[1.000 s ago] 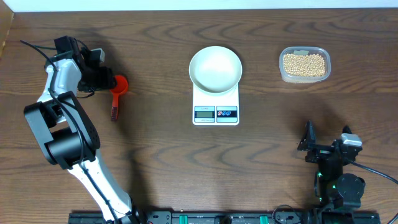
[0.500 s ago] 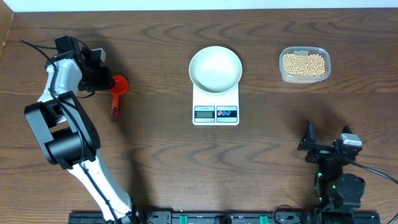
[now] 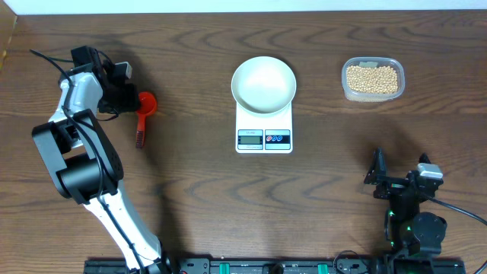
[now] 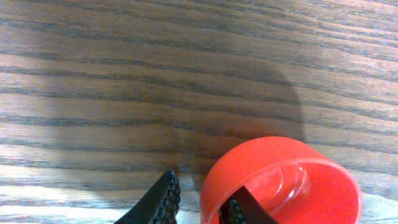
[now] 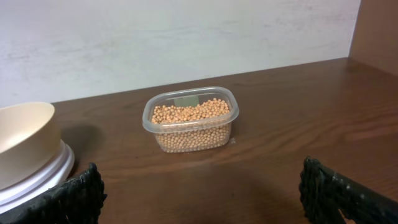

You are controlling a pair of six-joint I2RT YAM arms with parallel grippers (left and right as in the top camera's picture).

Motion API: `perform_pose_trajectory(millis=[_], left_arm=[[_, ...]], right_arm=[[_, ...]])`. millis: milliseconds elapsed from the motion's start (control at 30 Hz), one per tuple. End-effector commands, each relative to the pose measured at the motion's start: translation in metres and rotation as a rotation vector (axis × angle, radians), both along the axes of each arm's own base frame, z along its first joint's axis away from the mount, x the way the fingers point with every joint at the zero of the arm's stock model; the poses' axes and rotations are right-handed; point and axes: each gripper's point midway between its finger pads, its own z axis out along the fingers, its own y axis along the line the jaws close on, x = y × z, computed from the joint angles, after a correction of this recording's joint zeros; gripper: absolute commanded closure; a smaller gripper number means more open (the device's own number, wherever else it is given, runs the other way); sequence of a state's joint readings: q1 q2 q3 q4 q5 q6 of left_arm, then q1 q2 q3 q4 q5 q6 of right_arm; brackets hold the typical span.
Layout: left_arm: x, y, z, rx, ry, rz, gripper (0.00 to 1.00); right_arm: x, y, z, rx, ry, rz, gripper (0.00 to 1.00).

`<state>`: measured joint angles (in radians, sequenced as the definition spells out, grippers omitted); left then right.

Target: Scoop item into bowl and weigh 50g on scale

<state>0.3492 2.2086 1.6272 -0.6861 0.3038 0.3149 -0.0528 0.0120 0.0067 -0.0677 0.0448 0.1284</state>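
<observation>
Left tool (image 4: 202, 205) straddles the rim of the red scoop (image 4: 292, 180) on the counter (image 4: 124, 74), fingers narrow, grip unclear; right tool (image 5: 205, 193) stands wide open.

The left claw (image 4: 202, 202) has been closing. Its two black fingers (image 4: 165, 198) are nearer to each other now, one outside and one inside the wall of the round red plastic scoop (image 4: 280, 180). A thin gap still shows beside the outside finger. The white and black left arm (image 3: 76, 95) has also shifted a tiny bit to the right over the brown wooden table (image 3: 190, 175).
</observation>
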Motion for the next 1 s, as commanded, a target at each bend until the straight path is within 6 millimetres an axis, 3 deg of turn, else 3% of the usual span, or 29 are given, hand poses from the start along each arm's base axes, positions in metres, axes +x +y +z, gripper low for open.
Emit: perform_pose_trajectory(millis=[0, 167, 267, 533, 700, 967], left_arm=[[-0.005, -0.002, -0.013, 0.0, 0.031, -0.008, 0.76], [-0.007, -0.004, -0.022, -0.008, 0.052, -0.009, 0.81], [-0.005, -0.004, -0.022, -0.006, 0.044, -0.007, 0.92], [0.008, 0.001, -0.014, -0.037, 0.024, 0.153, 0.92], [0.026, 0.008, 0.017, -0.084, -0.029, 0.359, 0.93], [0.04, 0.013, 0.101, -0.32, -0.123, 0.932, 0.93]], right_arm=[[0.0, 0.001, 0.0, 0.005, -0.002, 0.005, 0.01], [0.0, 0.001, 0.0, 0.005, -0.002, 0.005, 0.01], [0.0, 0.001, 0.0, 0.005, -0.002, 0.004, 0.01], [0.0, 0.001, 0.0, 0.005, -0.002, 0.005, 0.01], [0.0, 0.001, 0.0, 0.005, -0.002, 0.005, 0.01], [0.0, 0.001, 0.0, 0.005, -0.002, 0.005, 0.01]])
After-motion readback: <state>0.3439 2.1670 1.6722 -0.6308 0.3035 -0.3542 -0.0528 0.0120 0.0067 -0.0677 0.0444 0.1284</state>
